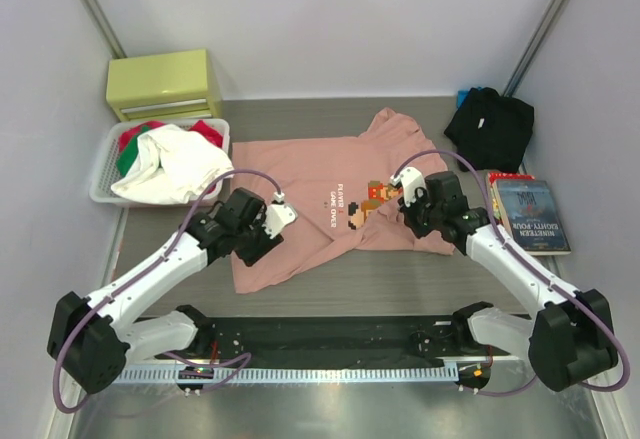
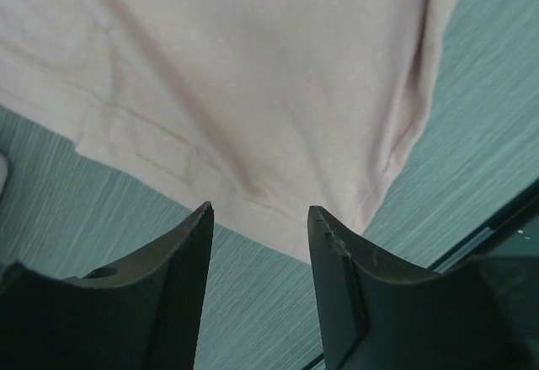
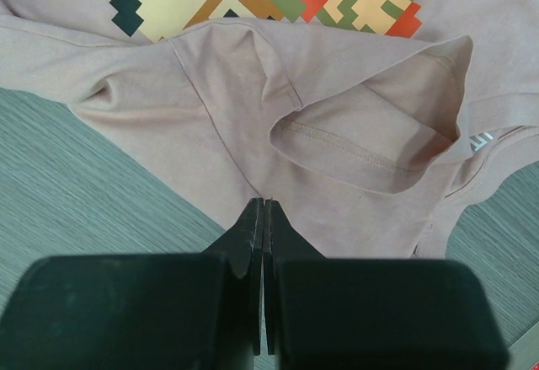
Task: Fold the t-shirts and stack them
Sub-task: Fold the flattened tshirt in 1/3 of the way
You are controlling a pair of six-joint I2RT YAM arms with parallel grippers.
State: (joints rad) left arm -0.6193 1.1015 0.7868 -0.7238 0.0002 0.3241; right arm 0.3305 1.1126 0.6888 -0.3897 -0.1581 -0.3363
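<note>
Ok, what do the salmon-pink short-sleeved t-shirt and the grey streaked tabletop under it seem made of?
The salmon-pink t-shirt looks like soft matte knit cloth, probably cotton jersey: it creases loosely and shows stitched hems. The grey tabletop looks like smooth wood-grain laminate, judging by its fine parallel streaks, though real wood is possible.

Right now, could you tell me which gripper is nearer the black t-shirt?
Right. The right gripper is just left of the black t-shirt; the left gripper much farther left.
</note>
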